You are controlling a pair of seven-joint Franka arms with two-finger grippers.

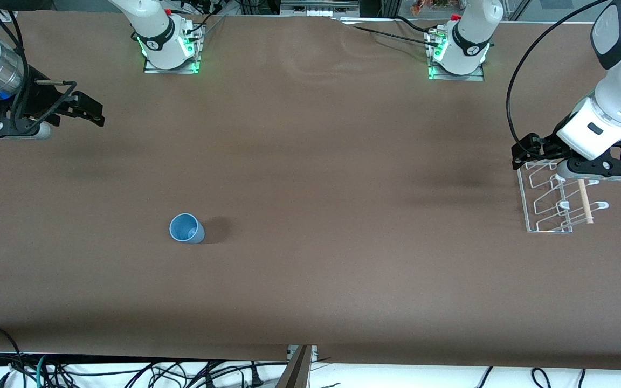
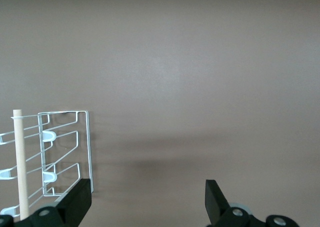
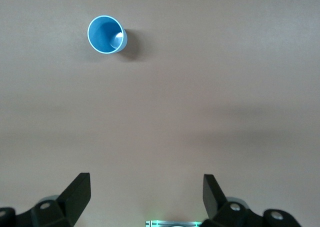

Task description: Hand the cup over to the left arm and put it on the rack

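The light-blue cup (image 1: 186, 228) stands upright on the brown table toward the right arm's end, its mouth up; it also shows in the right wrist view (image 3: 106, 34). My right gripper (image 1: 88, 106) is open and empty, held above the table well away from the cup; its own view shows the same (image 3: 146, 187). The white wire rack (image 1: 552, 200) with its wooden dowel (image 1: 585, 201) sits at the left arm's end. My left gripper (image 1: 526, 150) is open and empty over the rack's edge; in its own view (image 2: 148, 192) the rack (image 2: 65, 152) lies beside one finger.
The two arm bases (image 1: 169, 44) (image 1: 460, 49) stand on green-lit plates at the table's back edge. Cables hang below the table's front edge (image 1: 127, 372). A wide stretch of bare table lies between the cup and the rack.
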